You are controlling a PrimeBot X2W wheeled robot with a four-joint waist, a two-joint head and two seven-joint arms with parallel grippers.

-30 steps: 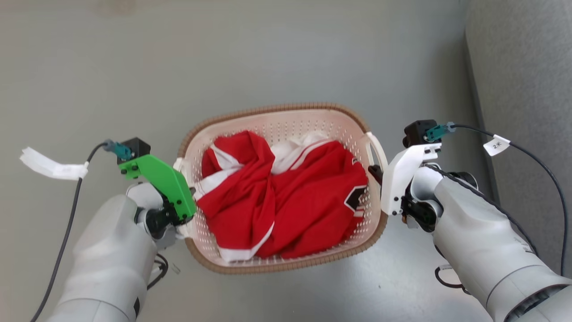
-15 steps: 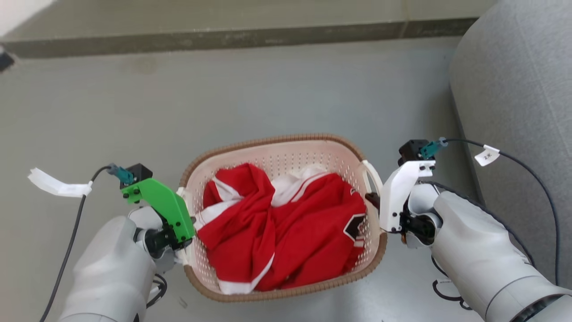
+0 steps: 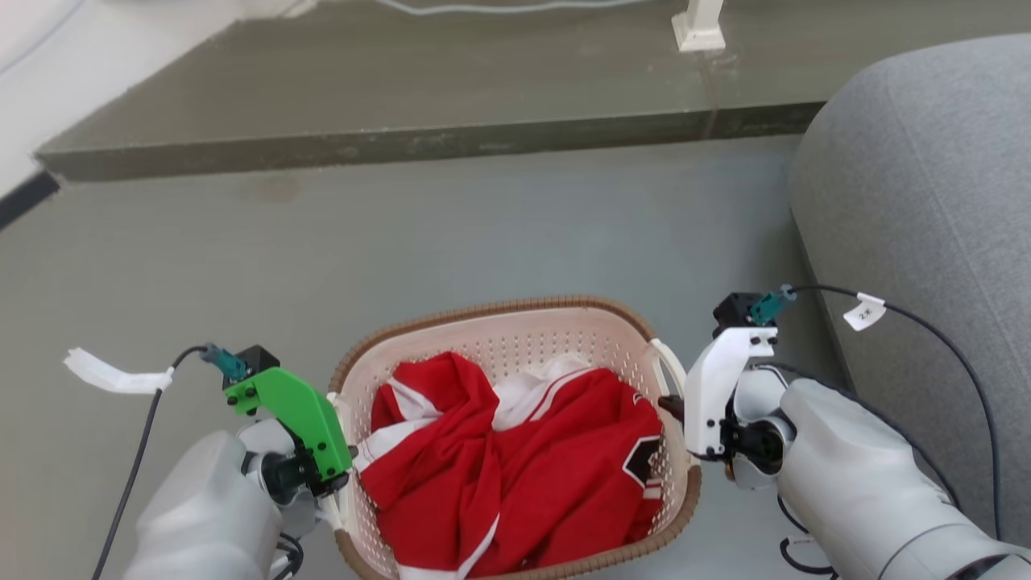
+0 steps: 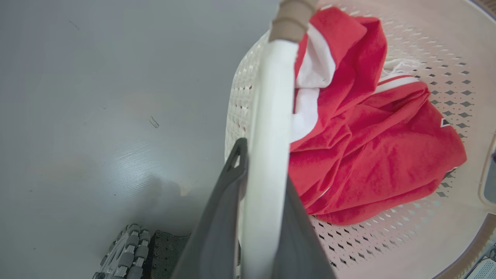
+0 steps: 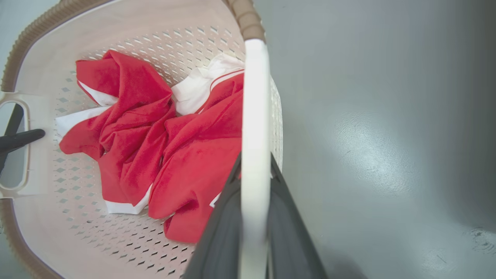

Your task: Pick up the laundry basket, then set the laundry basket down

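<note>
The laundry basket (image 3: pixel 499 310), cream perforated plastic with a brown rim, sits low in the middle of the head view between my two arms. A crumpled red and white garment (image 3: pixel 515 467) lies in it. My left gripper (image 3: pixel 342 475), under its green mount, is shut on the basket's left white handle (image 4: pixel 271 116), one dark finger (image 4: pixel 221 217) on each side of it. My right gripper (image 3: pixel 672 407) is shut on the right white handle (image 5: pixel 254 97), which its fingers (image 5: pixel 286 232) clamp. The basket's inside wall (image 5: pixel 155 35) and the garment (image 5: pixel 128 128) show in both wrist views.
A grey upholstered seat (image 3: pixel 926 201) stands close on the right. A low dark step (image 3: pixel 403 145) crosses the back, with a white post foot (image 3: pixel 697 24) on it. Grey floor (image 3: pixel 483 234) lies ahead of the basket. Part of a ribbed wheel (image 4: pixel 124 252) is below the left handle.
The whole head view has shifted, so the camera moved: the step and more of the seat now show, and the basket sits lower. Both grippers still hold the handles.
</note>
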